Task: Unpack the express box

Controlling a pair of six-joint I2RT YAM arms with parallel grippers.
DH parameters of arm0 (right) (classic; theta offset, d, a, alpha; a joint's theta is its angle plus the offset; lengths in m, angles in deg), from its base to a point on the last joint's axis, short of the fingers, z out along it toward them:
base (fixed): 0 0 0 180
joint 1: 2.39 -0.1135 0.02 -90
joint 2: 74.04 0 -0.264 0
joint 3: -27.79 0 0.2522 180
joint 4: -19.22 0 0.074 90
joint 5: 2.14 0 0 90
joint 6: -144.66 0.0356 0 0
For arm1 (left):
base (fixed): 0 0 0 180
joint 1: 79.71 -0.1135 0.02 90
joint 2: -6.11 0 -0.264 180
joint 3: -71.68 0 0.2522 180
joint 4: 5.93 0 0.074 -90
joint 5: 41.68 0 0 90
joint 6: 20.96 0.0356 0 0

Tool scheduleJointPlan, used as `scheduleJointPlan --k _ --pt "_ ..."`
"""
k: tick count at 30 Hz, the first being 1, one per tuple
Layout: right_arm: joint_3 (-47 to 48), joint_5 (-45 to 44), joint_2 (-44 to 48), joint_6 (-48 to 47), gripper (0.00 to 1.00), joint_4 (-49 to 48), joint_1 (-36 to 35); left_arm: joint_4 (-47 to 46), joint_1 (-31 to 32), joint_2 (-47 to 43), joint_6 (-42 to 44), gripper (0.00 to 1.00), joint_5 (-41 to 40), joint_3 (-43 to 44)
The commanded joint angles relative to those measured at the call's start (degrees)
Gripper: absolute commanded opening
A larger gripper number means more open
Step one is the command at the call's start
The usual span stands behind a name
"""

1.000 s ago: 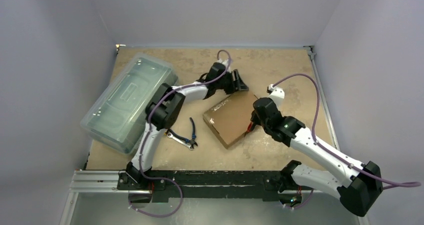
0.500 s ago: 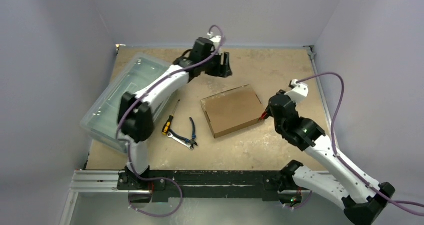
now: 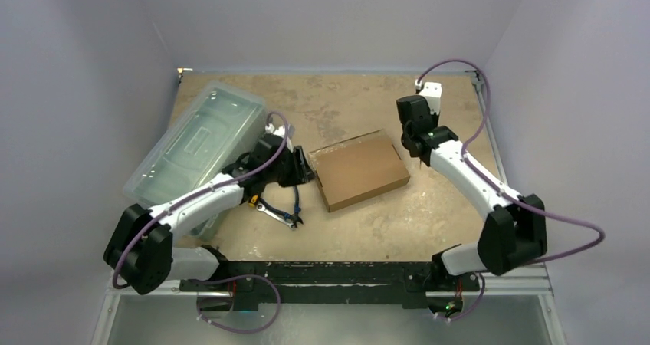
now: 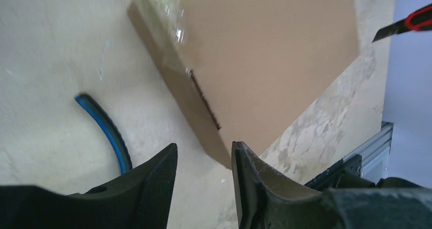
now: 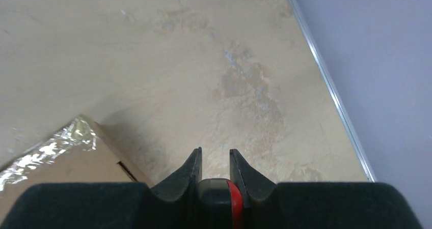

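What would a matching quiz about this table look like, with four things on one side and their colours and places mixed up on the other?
Things:
1. express box
2. plastic bin
3. pliers
4. utility knife

Descriptions:
a. blue handles, lying beside the box
b. red, clamped in the right gripper
c. plain brown, closed, in the middle of the table
d. translucent greenish, at the table's left edge

Pairs: 1-c, 2-d, 3-a, 4-b

Left pincer (image 4: 204,155) swung back beside express box (image 3: 360,169), right pincer (image 5: 214,160) and knife (image 4: 410,23) withdrawn
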Motion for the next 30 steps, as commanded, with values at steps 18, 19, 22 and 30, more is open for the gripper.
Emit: scheduleJointPlan --k 18,19,22,30 --pt "-10.14 19.62 5.25 1.27 0.00 -8.33 0.13 -7.80 2.36 27.25 0.88 0.39 -8.66 13.40" --pt "-11.19 20.80 6.84 2.13 0.00 -7.86 -0.55 -6.25 2.37 28.80 3.00 0.39 -10.43 15.83" --pt "-15.58 23.87 12.62 7.08 0.00 -6.64 -5.47 0.15 2.04 34.80 9.82 0.44 -15.08 24.64" --pt "-26.68 24.26 31.57 28.44 0.00 -4.81 -17.82 22.86 0.21 52.79 26.70 0.54 -25.97 61.07"
